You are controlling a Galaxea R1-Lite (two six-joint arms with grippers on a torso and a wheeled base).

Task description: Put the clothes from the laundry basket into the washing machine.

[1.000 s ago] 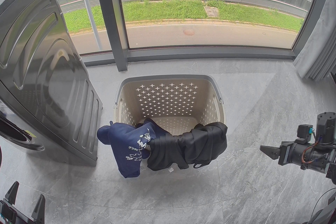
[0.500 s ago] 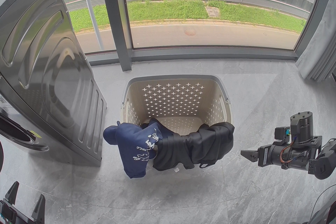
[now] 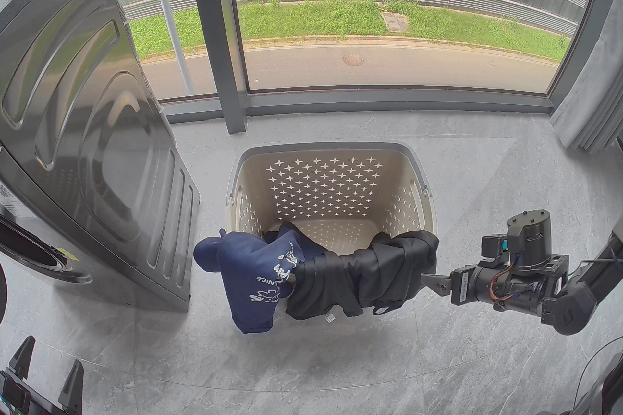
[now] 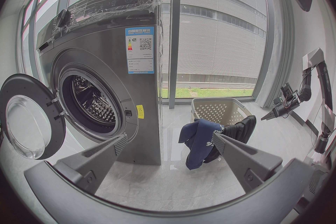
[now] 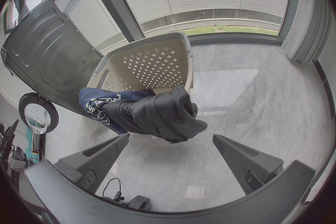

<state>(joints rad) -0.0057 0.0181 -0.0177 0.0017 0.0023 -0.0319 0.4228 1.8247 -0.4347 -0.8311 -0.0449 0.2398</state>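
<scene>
The right gripper [image 3: 436, 284] is held wide open with nothing between its fingers, just beside the black garment [image 3: 363, 272]; that garment is draped over the near rim of the laundry basket [image 3: 331, 146]; a navy garment [image 3: 250, 280] is hung over the same rim, on the side toward the washing machine [image 3: 84, 131]; the left gripper [image 4: 169, 139] is likewise spread open and empty, well apart from the basket; the machine's round door [image 4: 28, 119] is seen swung open.
</scene>
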